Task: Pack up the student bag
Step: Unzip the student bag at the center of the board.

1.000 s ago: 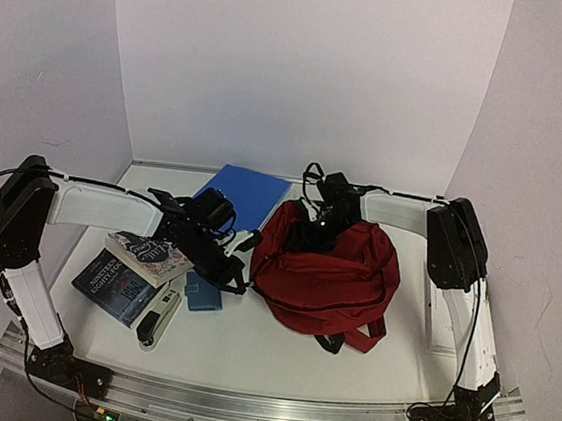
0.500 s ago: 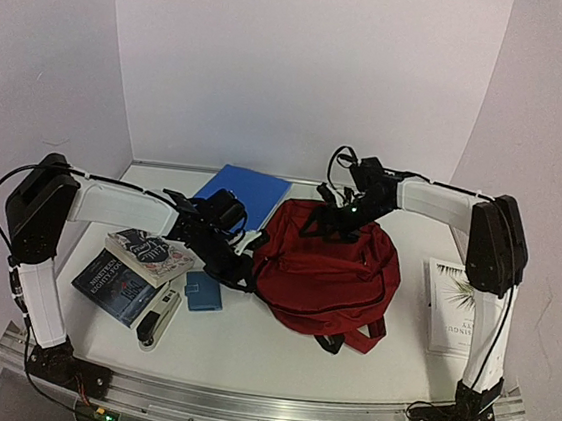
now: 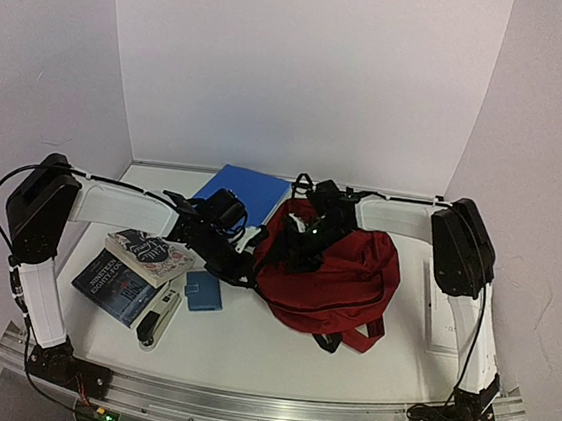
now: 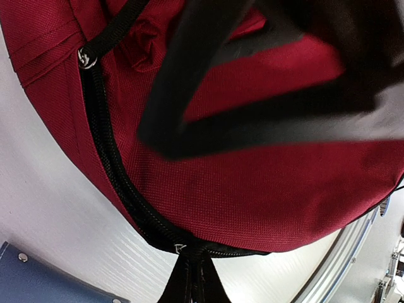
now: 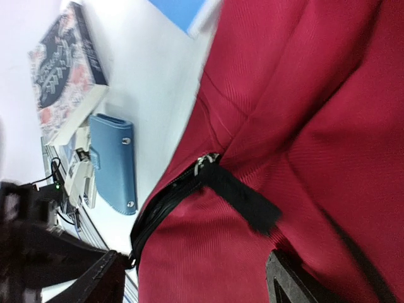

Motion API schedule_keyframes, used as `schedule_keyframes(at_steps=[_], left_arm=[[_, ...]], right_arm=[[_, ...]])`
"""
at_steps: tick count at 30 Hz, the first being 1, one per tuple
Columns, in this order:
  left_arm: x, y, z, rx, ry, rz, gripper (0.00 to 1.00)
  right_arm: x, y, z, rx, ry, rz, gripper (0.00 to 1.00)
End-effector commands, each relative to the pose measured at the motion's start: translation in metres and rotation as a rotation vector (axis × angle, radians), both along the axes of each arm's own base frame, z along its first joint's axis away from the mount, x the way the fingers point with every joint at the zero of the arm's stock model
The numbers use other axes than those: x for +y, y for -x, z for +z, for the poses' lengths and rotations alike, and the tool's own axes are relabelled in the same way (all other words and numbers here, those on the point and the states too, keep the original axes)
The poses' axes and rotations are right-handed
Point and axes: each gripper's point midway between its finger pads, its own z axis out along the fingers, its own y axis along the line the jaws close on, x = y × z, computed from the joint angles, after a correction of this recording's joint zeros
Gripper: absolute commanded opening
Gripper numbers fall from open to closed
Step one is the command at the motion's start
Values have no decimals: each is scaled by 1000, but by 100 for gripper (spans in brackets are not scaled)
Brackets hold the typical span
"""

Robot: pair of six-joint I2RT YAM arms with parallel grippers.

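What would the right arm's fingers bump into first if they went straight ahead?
Most likely the student bag. The right arm's fingers point right at its red fabric, close to the black zipper pull. How far off it is, the picture doesn't show.

Dark red student bag [image 3: 329,276] — black zipper [image 4: 113,164], black straps [image 3: 333,339]; blue folder [image 3: 248,189] by the desk's back edge — blue pouch [image 3: 202,291].

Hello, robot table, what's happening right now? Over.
Left gripper at student bag edge, grip unclear. Right gripper open above it. Outside: books, blue case.
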Motion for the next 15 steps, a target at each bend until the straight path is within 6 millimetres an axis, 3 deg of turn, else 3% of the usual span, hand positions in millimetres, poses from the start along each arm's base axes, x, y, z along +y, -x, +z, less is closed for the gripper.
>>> schedule_keyframes(at_steps=[1, 7, 15], left_arm=[[-4, -12, 19, -73, 39, 10, 0], [-10, -1, 18, -61, 12, -55, 0], [-36, 52, 28, -52, -28, -202, 0]], right_arm=[[20, -8, -9, 53, -35, -53, 74], [25, -15, -45, 106, -19, -76, 69], [19, -31, -76, 134, -1, -117, 65]])
